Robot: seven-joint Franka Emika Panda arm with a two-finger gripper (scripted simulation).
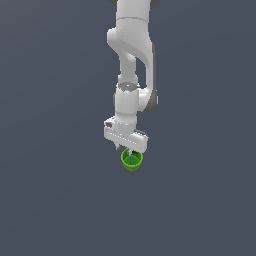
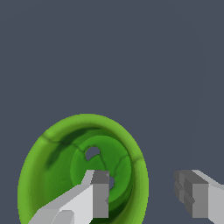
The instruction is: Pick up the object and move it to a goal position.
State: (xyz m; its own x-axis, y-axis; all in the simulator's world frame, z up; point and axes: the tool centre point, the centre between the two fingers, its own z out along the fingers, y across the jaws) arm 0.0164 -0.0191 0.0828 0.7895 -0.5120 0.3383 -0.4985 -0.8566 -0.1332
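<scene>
The object, a small bright green round cup [image 1: 132, 160] with a darker green inside, stands upright on the grey floor. The white gripper [image 1: 124, 149] hangs straight down over it, just above its rim on the exterior view's left side. In the wrist view the cup [image 2: 57, 148] fills the lower part of the picture. The gripper [image 2: 146, 194] is open and straddles one side of the cup's wall: one finger [image 2: 98, 197] is over the cup's inside, the other finger [image 2: 194, 197] is outside it. Neither finger touches the wall.
A plain dark grey floor [image 1: 50, 200] lies all around the cup. The white arm [image 1: 131, 50] rises straight up from the gripper. No other object shows.
</scene>
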